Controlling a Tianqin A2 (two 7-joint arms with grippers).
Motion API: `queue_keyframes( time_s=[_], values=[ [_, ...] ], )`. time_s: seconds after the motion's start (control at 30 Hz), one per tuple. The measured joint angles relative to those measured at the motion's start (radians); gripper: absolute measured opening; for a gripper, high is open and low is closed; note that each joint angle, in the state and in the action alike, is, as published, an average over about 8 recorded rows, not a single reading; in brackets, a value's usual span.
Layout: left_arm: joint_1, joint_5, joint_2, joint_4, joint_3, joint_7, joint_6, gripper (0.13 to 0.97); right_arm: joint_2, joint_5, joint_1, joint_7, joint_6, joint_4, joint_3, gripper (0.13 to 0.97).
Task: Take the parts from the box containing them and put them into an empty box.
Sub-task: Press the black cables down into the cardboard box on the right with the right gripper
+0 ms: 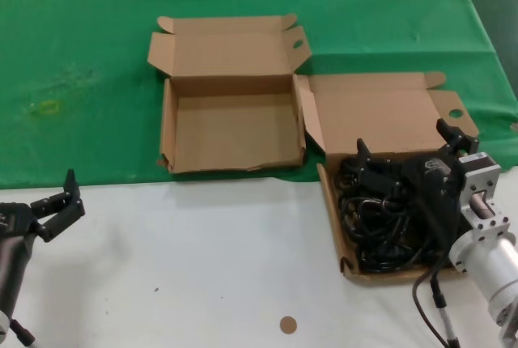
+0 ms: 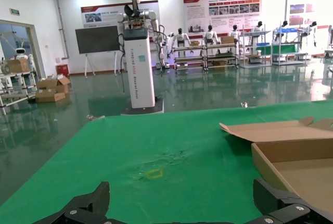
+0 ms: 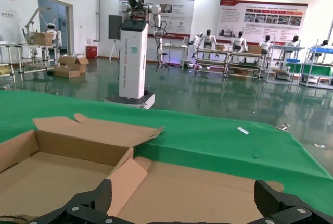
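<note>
1. On the right side of the table sits the full box [image 1: 333, 210], and the black cables [image 1: 387, 222] lie piled inside it.
2. Right above that pile hangs the right gripper [image 1: 405, 147], with its jaws wide apart and nothing in them.
3. Next door, up on the green cloth [image 1: 81, 81], waits the empty box [image 1: 166, 125] (its lid is flipped back).
4. Over at the far left hangs the left gripper [image 1: 63, 202], also open and holding nothing.
5. I think a good grab means going straight down and pinching one bundle of loops, not a lone plug, so the other cords don't come along.
</note>
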Motion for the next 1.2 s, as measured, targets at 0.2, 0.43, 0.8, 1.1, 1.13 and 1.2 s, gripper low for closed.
queue_keyframes(
  time_s=[0.2,0.43,0.8,1.1,1.13,1.2],
  values=[
    [0.0,0.0,0.0,0.0,0.0,0.0,0.0,0.938,0.009,0.004,0.0,0.005,0.009,0.002,-0.011,0.966],
    [0.0,0.0,0.0,0.0,0.0,0.0,0.0,0.911,0.061,0.041,0.002,0.017,0.056,0.017,-0.065,0.966],
    [0.0,0.0,0.0,0.0,0.0,0.0,0.0,0.762,0.328,0.274,0.036,-0.015,0.182,0.096,-0.279,0.966],
    [0.0,0.0,0.0,0.0,0.0,0.0,0.0,0.563,0.637,0.419,0.136,-0.019,0.144,0.13,-0.478,0.966],
    [0.0,0.0,0.0,0.0,0.0,0.0,0.0,0.536,0.669,0.419,0.151,-0.009,0.121,0.129,-0.496,0.966],
    [0.0,0.0,0.0,0.0,0.0,0.0,0.0,0.482,0.733,0.402,0.184,0.018,0.063,0.124,-0.527,0.966]
  ],
)
